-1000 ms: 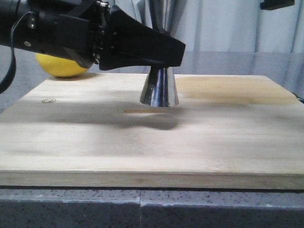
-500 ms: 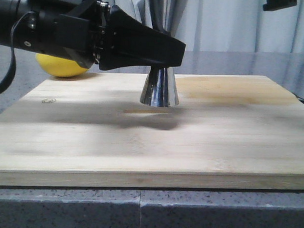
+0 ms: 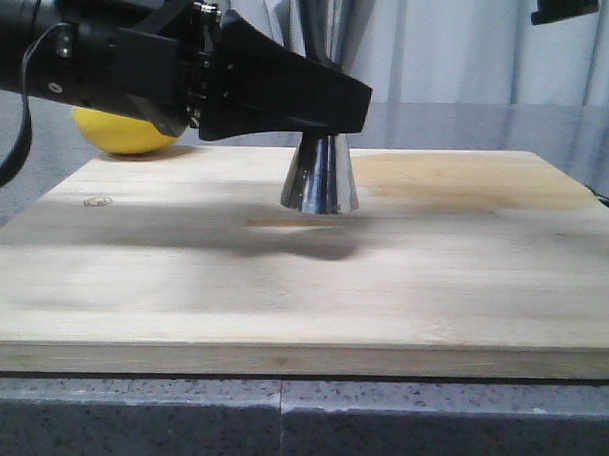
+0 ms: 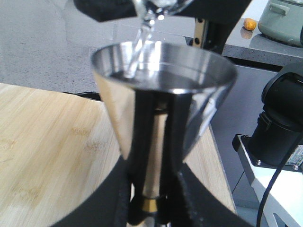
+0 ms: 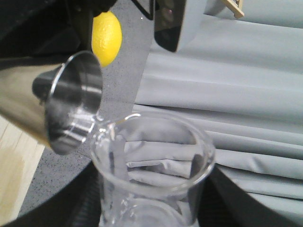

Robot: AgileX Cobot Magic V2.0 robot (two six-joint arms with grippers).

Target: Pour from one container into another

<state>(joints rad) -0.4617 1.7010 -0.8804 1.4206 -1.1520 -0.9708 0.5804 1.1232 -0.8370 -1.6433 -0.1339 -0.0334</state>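
We have our left gripper (image 4: 154,208) clamped on the waist of the metal cup (image 4: 163,90) to steady it upright on the board (image 3: 303,278), while our right gripper, closed around the tipped glass beaker (image 5: 151,165), streams water into it.

clear glass beaker (image 5: 151,165) tipped, spout over the jigger's rim, thin clear stream falling, shiny steel hourglass jigger (image 4: 161,118) upright on wooden board (image 3: 303,278), gold waist band
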